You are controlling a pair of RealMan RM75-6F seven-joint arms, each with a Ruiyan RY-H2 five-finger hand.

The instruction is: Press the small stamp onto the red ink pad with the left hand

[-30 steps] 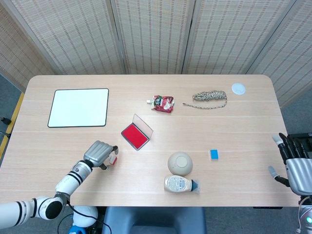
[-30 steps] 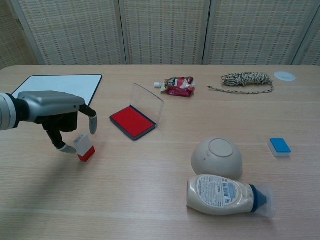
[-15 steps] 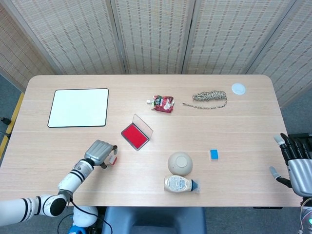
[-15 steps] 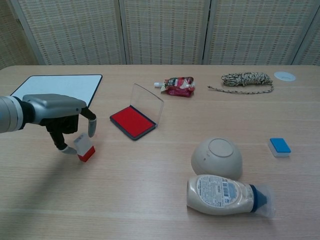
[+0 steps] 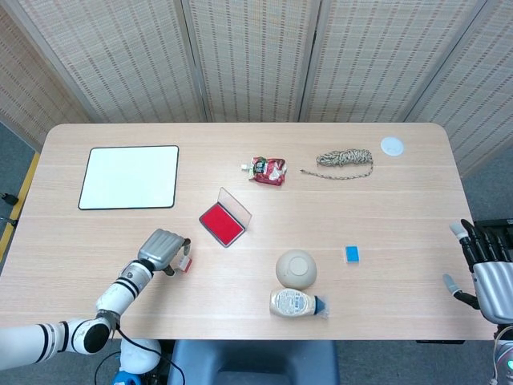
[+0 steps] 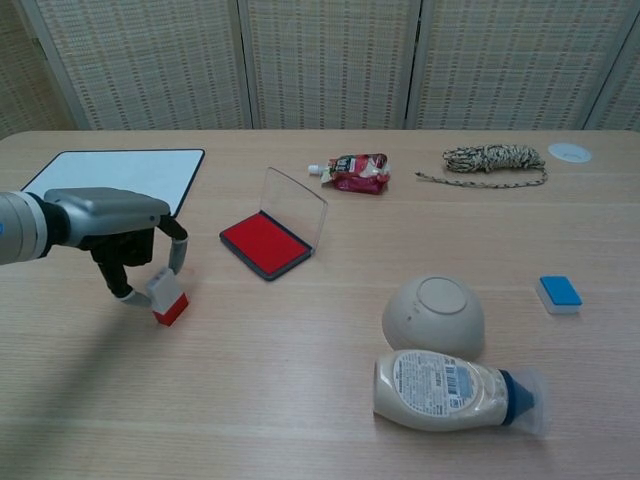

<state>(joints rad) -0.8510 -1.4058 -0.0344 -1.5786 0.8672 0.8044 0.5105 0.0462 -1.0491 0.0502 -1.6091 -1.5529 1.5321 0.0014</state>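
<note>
The small stamp (image 6: 168, 297), white with a red base, stands tilted on the table at the front left; in the head view the small stamp (image 5: 185, 263) peeks out beside the fingers. My left hand (image 6: 110, 225) arches over it, thumb on its left side and a finger on its upper right, pinching it. The left hand (image 5: 163, 251) covers only part of it from above. The red ink pad (image 6: 262, 243) lies open, lid raised, a short way to the right and further back. My right hand (image 5: 485, 269) hangs off the table's right edge, fingers spread, holding nothing.
A white board (image 5: 130, 176) lies at the back left. An upturned bowl (image 6: 433, 315) and a lying sauce bottle (image 6: 450, 390) sit at the front centre. A blue eraser (image 5: 352, 254), a red pouch (image 5: 267, 170), a rope coil (image 5: 345, 160) and a white disc (image 5: 391, 145) lie further off.
My left hand's fingers have closed in on the small stamp until they touch it. The stamp has barely shifted. The right hand has stayed where it was.
</note>
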